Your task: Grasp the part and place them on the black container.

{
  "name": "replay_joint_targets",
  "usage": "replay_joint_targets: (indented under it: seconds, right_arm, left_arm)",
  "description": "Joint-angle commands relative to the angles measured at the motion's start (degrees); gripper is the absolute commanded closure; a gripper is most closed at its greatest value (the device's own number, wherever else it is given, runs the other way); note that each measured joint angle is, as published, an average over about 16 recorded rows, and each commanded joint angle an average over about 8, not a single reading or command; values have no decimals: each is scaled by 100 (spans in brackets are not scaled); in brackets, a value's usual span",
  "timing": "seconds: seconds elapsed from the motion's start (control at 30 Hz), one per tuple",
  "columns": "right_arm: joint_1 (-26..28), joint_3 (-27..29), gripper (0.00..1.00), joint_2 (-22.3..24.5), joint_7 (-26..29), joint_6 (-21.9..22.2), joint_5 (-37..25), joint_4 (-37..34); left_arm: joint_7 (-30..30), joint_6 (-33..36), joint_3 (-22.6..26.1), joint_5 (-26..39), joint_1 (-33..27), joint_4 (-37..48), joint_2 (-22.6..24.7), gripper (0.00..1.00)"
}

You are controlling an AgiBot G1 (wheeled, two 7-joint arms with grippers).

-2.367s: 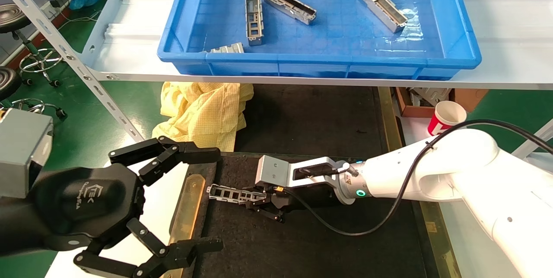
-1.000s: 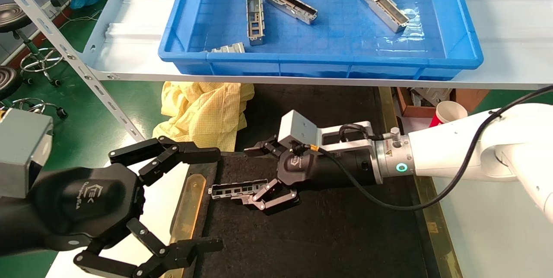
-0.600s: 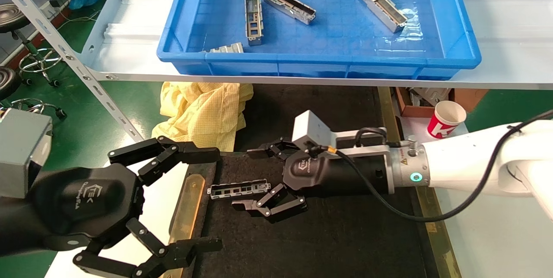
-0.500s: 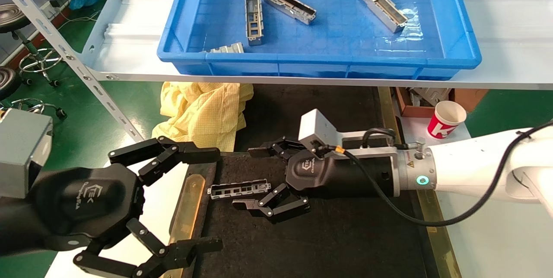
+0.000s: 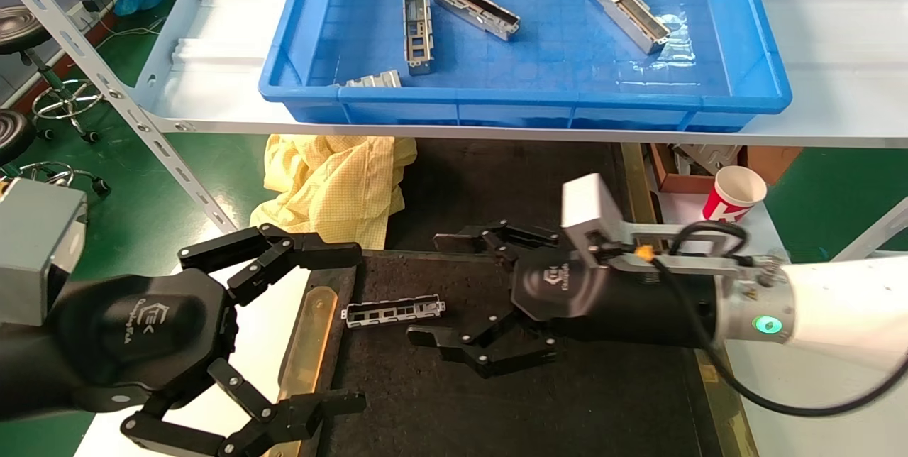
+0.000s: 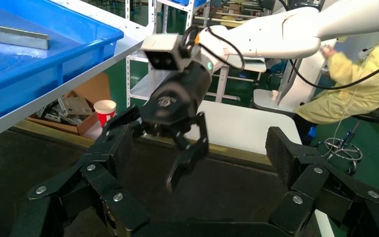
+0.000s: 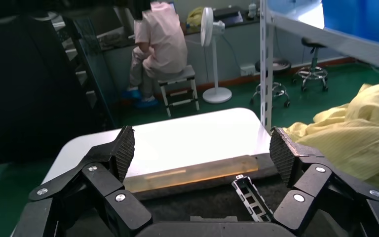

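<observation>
On black container (image 5: 567,407): part (image 5: 394,311), apparently clear of open right hand (image 5: 447,287).

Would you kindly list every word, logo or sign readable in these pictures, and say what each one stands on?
Left gripper body: a logo with script beneath, too small to read.
Right gripper body: a small white logo with a line of text, too blurred to read.
Paper cup: part of one large white letter, perhaps "K"; the rest is hidden.
The part, black container and blue crate: no text visible.
</observation>
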Motion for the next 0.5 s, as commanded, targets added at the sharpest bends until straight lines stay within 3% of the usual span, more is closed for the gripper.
replay_joint_targets:
  seconds: [0.03, 0.5]
  right_arm:
    - [-116, 174, 0, 127, 86, -15, -5, 198]
    - [-933, 1407, 0, 1027, 696, -118, -37, 1600]
  left_arm:
    - [0, 0, 0, 0, 0, 0, 0, 0]
    - [0, 0, 1, 0, 0, 0, 0, 0]
